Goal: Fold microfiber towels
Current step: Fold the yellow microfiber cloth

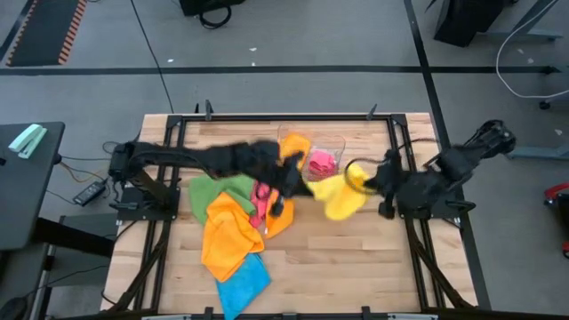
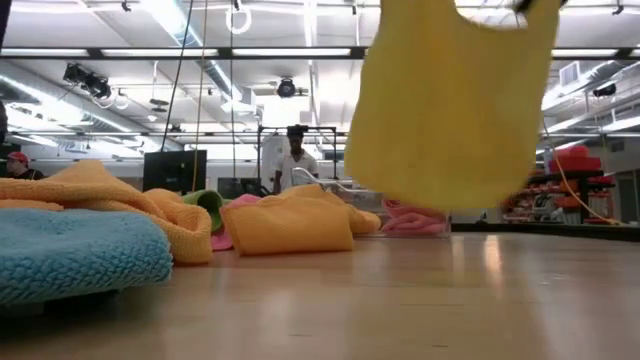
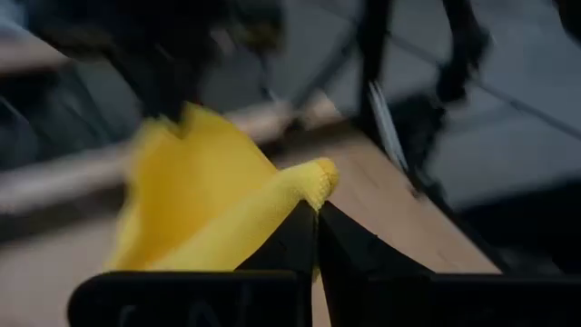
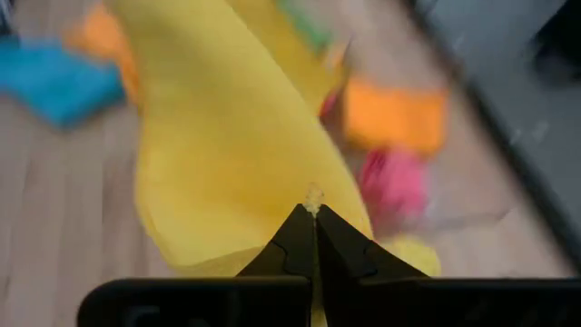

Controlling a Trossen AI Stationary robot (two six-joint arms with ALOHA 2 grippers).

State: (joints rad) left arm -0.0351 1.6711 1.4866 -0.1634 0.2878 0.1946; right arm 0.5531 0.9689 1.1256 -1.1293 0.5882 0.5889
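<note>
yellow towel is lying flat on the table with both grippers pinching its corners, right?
Not quite. The yellow towel is not lying flat: the low view shows it hanging in the air clear of the table. The rest holds: the left gripper and the right gripper are each shut on a corner of it.

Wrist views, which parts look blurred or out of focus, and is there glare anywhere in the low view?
Left wrist view: the dark frame and room behind are smeared, while the soft yellow microfiber towel at the shut jaws is fairly crisp. Right wrist view: the same towel and the orange cloth beyond are streaked by motion blur. Low view: bright ceiling lights wash out overhead and gleam on the wooden table.
</note>
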